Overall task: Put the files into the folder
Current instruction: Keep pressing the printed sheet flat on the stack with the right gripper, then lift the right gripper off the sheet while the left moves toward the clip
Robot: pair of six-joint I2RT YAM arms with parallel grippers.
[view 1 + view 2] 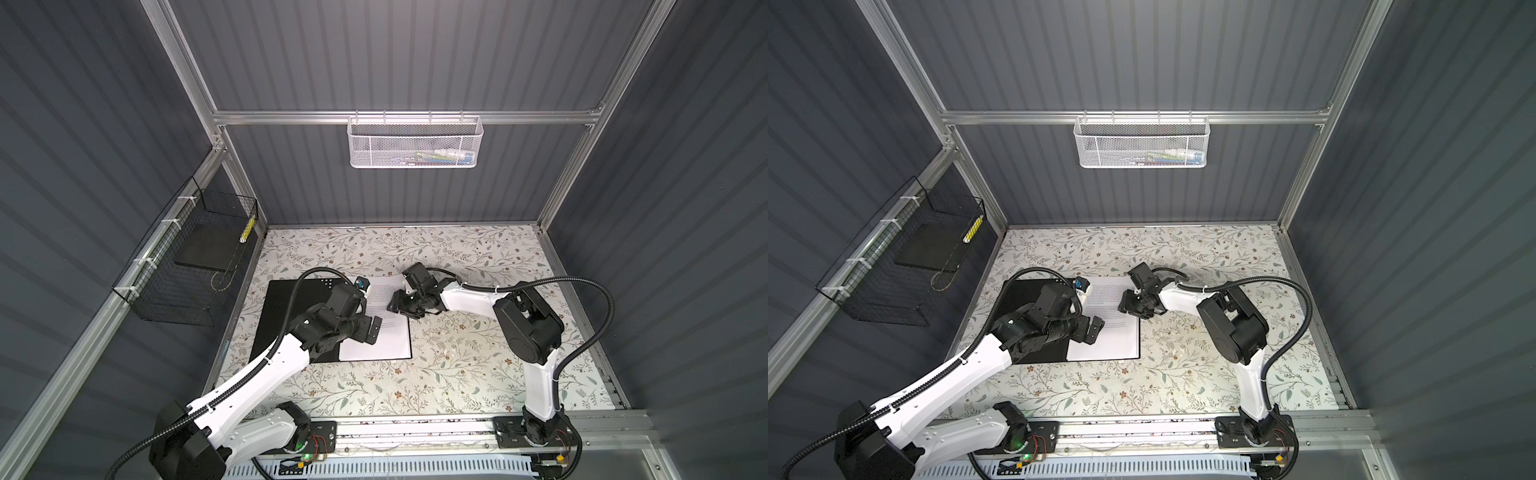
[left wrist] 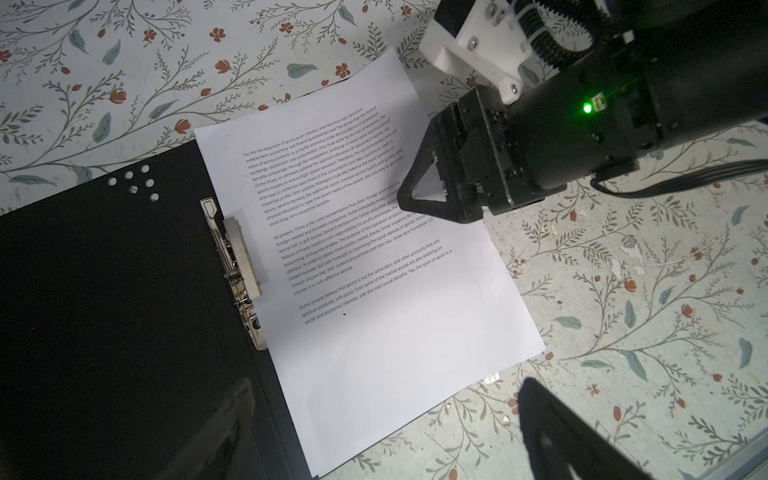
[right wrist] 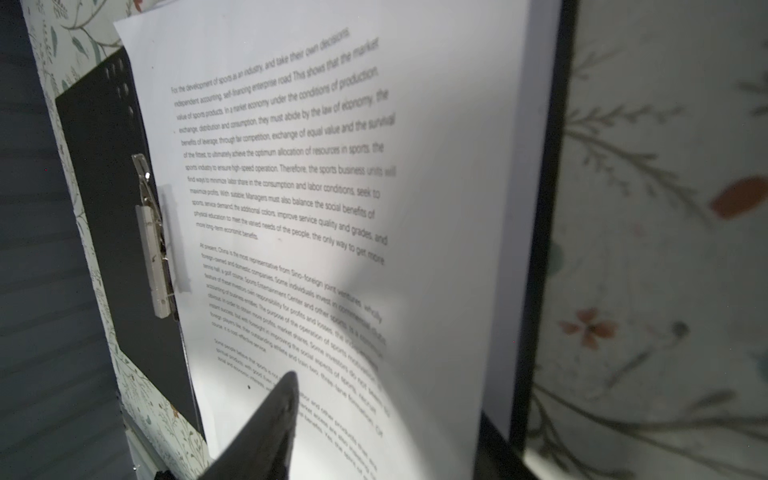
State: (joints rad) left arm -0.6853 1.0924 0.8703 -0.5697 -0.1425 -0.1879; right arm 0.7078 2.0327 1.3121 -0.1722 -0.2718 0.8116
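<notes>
Files (image 1: 386, 338) on open folder (image 1: 282, 309), right pincer (image 1: 397, 306) above — perhaps touching, basket (image 1: 174, 299) aside

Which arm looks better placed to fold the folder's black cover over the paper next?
Probably the left. The left gripper, open, hovers at the spine of the folder, on the side where the free cover lies flat. The right gripper hangs over the files, away from that cover.

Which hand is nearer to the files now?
Right. The right hand sits low at the outer edge of the files; the left hand hovers higher above their near part.
</notes>
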